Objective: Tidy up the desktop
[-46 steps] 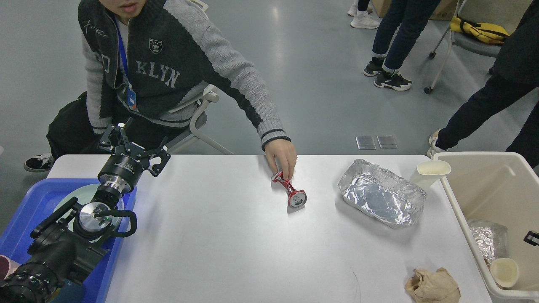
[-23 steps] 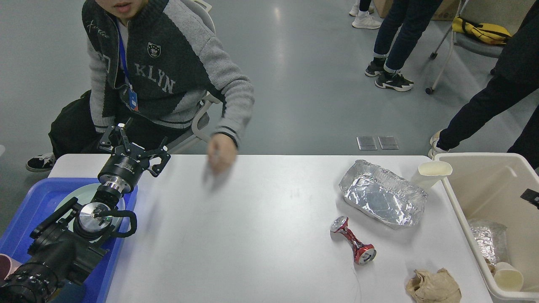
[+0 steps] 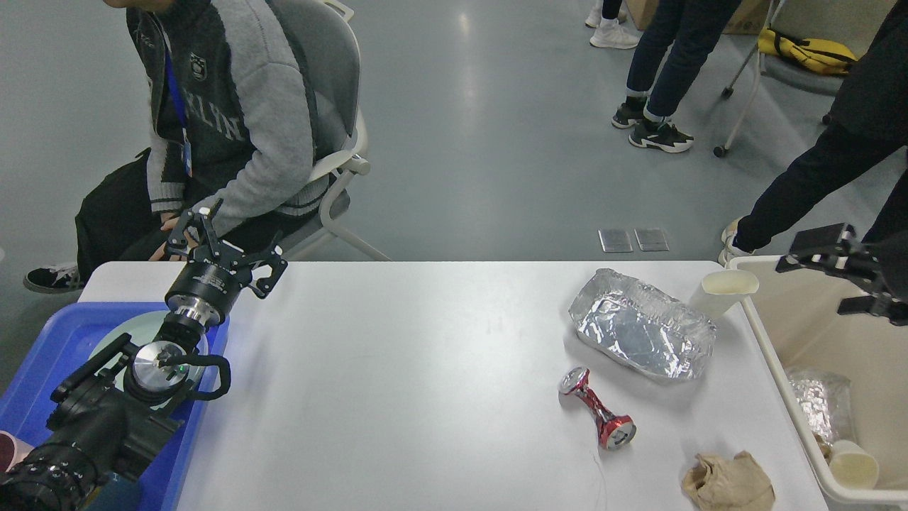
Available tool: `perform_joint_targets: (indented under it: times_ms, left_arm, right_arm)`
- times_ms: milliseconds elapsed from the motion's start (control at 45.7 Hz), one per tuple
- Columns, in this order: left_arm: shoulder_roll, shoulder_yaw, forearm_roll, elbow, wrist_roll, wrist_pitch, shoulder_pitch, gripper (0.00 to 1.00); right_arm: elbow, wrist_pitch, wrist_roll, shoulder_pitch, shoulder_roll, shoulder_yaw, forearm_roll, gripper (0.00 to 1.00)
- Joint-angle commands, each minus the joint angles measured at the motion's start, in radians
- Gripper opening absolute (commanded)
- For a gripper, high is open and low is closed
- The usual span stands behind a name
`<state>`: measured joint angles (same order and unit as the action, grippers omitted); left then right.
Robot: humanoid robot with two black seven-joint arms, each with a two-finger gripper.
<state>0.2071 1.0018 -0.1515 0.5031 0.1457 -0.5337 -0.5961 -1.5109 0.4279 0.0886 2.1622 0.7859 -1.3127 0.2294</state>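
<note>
Desktop point(image 3: 397, 383): crushed can point(image 3: 597, 409) newly beside foil tray point(image 3: 642, 333), person withdrawn; left gripper point(image 3: 225, 250) spread, empty; right gripper point(image 3: 837, 273) arriving, aperture unclear.

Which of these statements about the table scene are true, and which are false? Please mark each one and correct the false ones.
1. The crushed red can lies on the desktop, in front of the foil tray. True.
2. The left gripper holds the can. False: its fingers are spread and hold nothing, far from the can, above the desktop's far left corner, near the blue tray.
3. The crumpled brown paper lies inside the cream bin. False: it lies on the desktop near the front right corner.
4. A paper cup stands between the foil tray and the bin. True.
5. The right gripper is over the bin. True.
</note>
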Motion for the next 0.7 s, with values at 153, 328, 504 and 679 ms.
perform_joint_targets:
  times_ms: [153, 328, 504, 679]
  left_arm:
    - [0.0, 0.0, 0.0, 0.0, 0.0, 0.0, 0.001, 0.96]
    - [0.0, 0.0, 0.001, 0.0, 0.0, 0.0, 0.001, 0.96]
    - [0.0, 0.0, 0.0, 0.0, 0.0, -0.002, 0.001, 0.96]
    - [0.0, 0.0, 0.0, 0.0, 0.0, 0.0, 0.001, 0.96]
  right_arm:
    - [-0.226, 0.015, -0.001, 0.153, -0.391, -0.007, -0.022, 1.0]
    - [-0.186, -0.047, 0.003, -0.053, -0.456, 0.003, -0.149, 1.0]
    - [-0.169, -0.055, 0.008, -0.133, -0.445, 0.003, -0.422, 1.0]
    - [-0.101, -0.069, 0.008, -0.22, -0.447, 0.021, -0.512, 1.0]
